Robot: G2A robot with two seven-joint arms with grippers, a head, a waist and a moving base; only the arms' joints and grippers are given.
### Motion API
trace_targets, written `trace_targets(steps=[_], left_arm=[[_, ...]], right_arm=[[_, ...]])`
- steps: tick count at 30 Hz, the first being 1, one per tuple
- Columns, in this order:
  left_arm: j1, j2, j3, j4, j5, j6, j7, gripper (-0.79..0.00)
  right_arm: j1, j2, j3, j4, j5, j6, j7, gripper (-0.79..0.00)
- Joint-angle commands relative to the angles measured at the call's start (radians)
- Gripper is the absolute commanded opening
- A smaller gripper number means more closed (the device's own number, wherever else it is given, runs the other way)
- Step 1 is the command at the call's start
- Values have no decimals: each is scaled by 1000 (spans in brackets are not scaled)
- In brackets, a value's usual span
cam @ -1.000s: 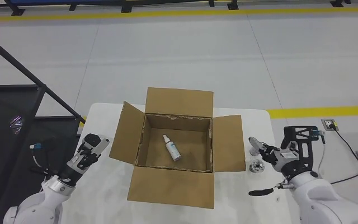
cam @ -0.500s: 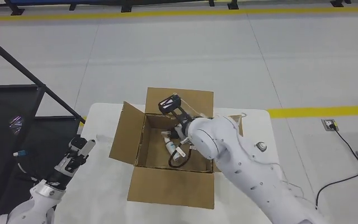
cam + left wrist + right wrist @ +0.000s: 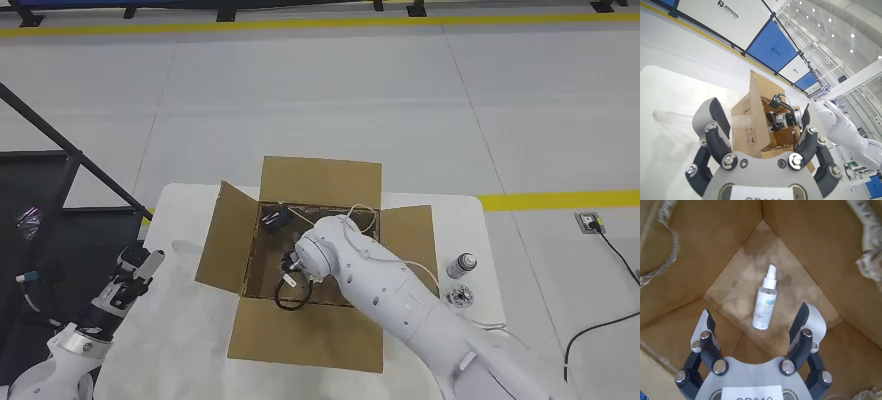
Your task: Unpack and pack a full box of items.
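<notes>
The white plastic spray bottle with a teal label band [image 3: 764, 303] lies on its side on the floor of the open brown cardboard box [image 3: 305, 335], apart from all four walls. Its long axis runs from the base, which is nearest the right gripper [image 3: 755, 311], to the white nozzle, which points away from that gripper toward a far corner of the box.

The right gripper is inside the box above the bottle. Its fingers [image 3: 804, 313] are spread wide, one to each side of the bottle's base end, and grasp nothing.

All four flaps of the box are folded outward.

The left gripper [image 3: 135, 270] is over the left edge of the white table with rounded corners [image 3: 185, 330], well apart from the box. Its fingers [image 3: 715, 106] are also spread and empty.

A translucent elongated item [image 3: 672, 117] lies on the table beside the left flap. To the right of the box stand a small grey canister [image 3: 460, 264] and, just beside it, a small metallic object [image 3: 459, 296].

The floor is light grey with yellow lines [image 3: 555, 200]. Blue and white wall panels [image 3: 772, 51] line the room.
</notes>
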Motion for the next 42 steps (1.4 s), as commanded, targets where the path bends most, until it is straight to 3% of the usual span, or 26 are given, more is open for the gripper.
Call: trace_targets(steps=[1,8,9,11,13,16,19,31,37,42], left_arm=[[0,0,0,0,0,0,0,0],[0,0,0,0,0,0,0,0],[0,0,0,0,0,0,0,0],[0,0,0,0,0,0,0,0],[0,0,0,0,0,0,0,0],[0,0,0,0,0,0,0,0],[0,0,0,0,0,0,0,0],[0,0,0,0,0,0,0,0],[0,0,0,0,0,0,0,0],[0,0,0,0,0,0,0,0]], right_arm=[[-1,-23,-24,62,-28,37,-28,0],[-5,-85,-20,244,22,1,-126,0],[-5,-92,-19,263,25,-5,-136,-34],[-5,-105,-18,293,30,-15,-148,-142],[-4,-118,-18,320,31,-22,-155,-397],[0,-134,-19,352,29,-28,-160,-471],[8,-147,-14,379,31,-36,-170,-773],[71,-160,38,416,76,-126,-154,-785],[106,-129,95,389,136,-263,-120,-785],[106,-80,143,316,146,-324,-103,-785]])
